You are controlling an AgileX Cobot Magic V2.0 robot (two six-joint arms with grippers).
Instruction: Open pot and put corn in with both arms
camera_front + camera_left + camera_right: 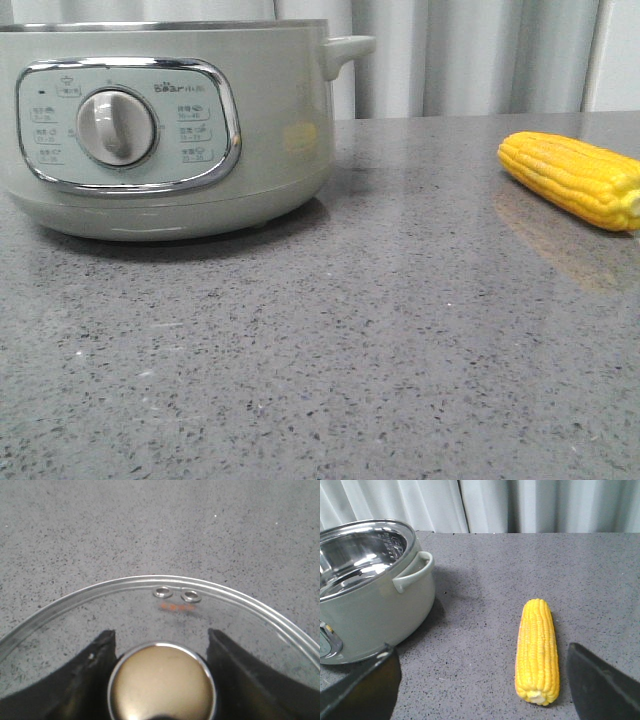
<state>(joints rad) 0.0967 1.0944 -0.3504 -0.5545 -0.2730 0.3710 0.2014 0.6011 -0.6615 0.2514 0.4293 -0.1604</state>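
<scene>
A grey speckled stone-look table (pixel 330 340) with a slightly glossy surface fills the foreground. On its left side stands the pot (pixel 170 140), a large round pale grey-green cooker with its control panel and knob facing forward, uncovered, its shiny metal inside bare. On the right side, well apart from the pot, the corn (pixel 572 178), a bright yellow cob, lies flat on the table, casting a faint yellow reflection
</scene>
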